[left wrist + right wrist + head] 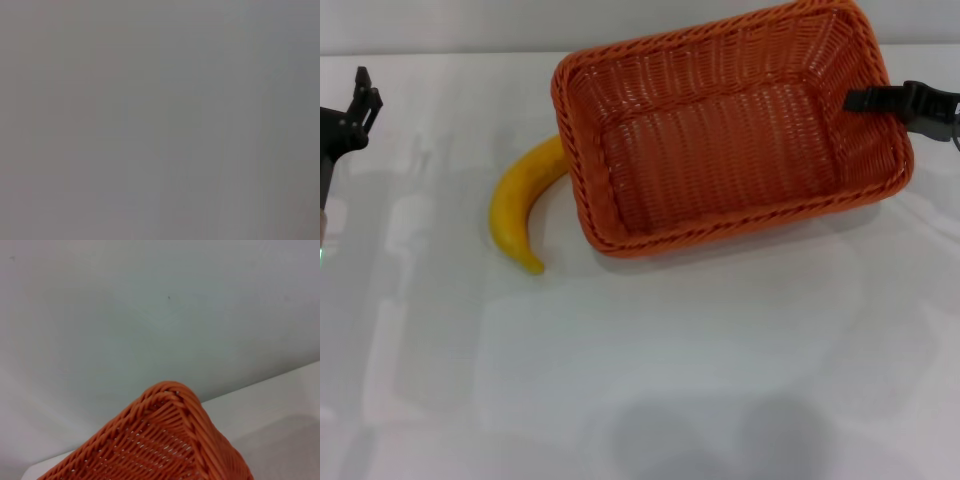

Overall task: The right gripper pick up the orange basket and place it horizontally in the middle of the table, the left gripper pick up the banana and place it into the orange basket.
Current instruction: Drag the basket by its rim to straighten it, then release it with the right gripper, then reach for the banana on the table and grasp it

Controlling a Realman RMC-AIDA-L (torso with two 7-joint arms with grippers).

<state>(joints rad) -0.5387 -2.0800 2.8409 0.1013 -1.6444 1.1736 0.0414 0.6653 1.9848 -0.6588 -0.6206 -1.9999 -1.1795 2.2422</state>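
White, glossy and plain, the table [650,380] fills the head view, with a pale wall band along its far edge.

The orange basket [720,140] sits on the far half of the table, right of centre, mouth up. Its long axis runs skewed, the right end lying farther back than the left. Interior is bare weave. In the right wrist view one rounded corner of the basket [170,440] shows close up, braided rim uppermost, with the wall and a strip of table [280,405] behind it.

The banana [520,205] lies flat on the table just beside the basket's left end. Its upper end touches, or passes slightly under, the basket's left rim; which of the two cannot be told. It curves away toward the near left, ending in a free tip.

The right gripper [880,98] enters from the right edge and reaches over the basket's right short rim, one dark finger extending inward above the weave. Whether its fingers are spread or pinching the rim cannot be told.

The left gripper [360,95] stands at the far left edge, well apart from the banana. Finger state cannot be told. The left wrist view shows only a uniform grey field.
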